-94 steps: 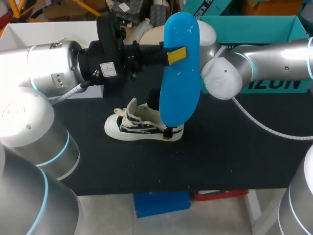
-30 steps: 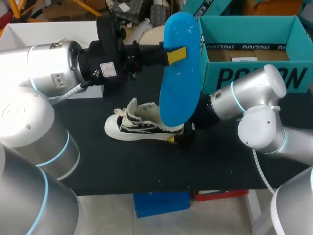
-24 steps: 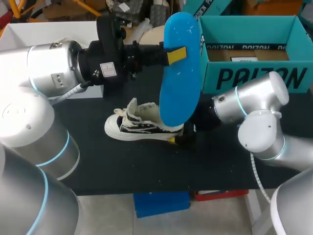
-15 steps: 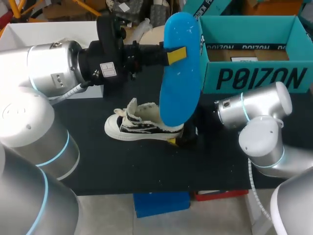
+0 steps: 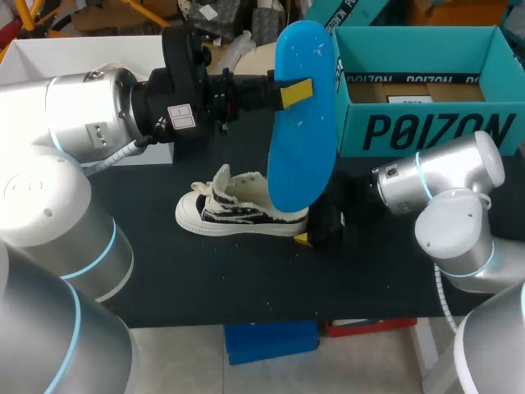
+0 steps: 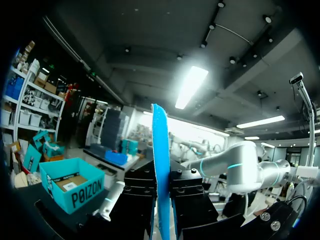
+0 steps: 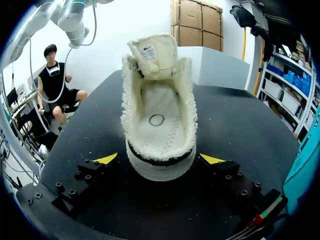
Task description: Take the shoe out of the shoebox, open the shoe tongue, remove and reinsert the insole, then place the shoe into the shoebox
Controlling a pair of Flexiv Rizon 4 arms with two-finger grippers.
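**A:** What lies closest to our right gripper (image 7: 160,159)?

**B:** The heel of the cream, black-streaked canvas shoe (image 7: 159,120) with the white rubber sole. It sits between our spread fingers. A yellow tip stands just beside it on each side, with a thin dark gap at each. We grip nothing there.

**A:** And further out from those fingers?

**B:** The shoe stands upright on the matte black table (image 7: 240,125), with its toe pointing away from us. Its open inside shows bare stitched lining. At the far end the padded cream tongue (image 7: 152,52) stands up.

**A:** What about our left gripper (image 5: 295,92)?

**B:** It is clamped on the long, bright blue foam insole (image 5: 302,148), pinching both flat faces in the upper half. The insole hangs on end. From the left wrist we see it edge-on, rising between the black fingers.

**A:** Where is it against the shoe?

**B:** From the head view its lower end lies over the heel end, by the right gripper. We cannot tell whether it touches.

**A:** And farthest out?

**B:** Past the insole, ahead of the left gripper, the open teal cardboard shoebox (image 5: 426,131) stands on the table, apart from the shoe.
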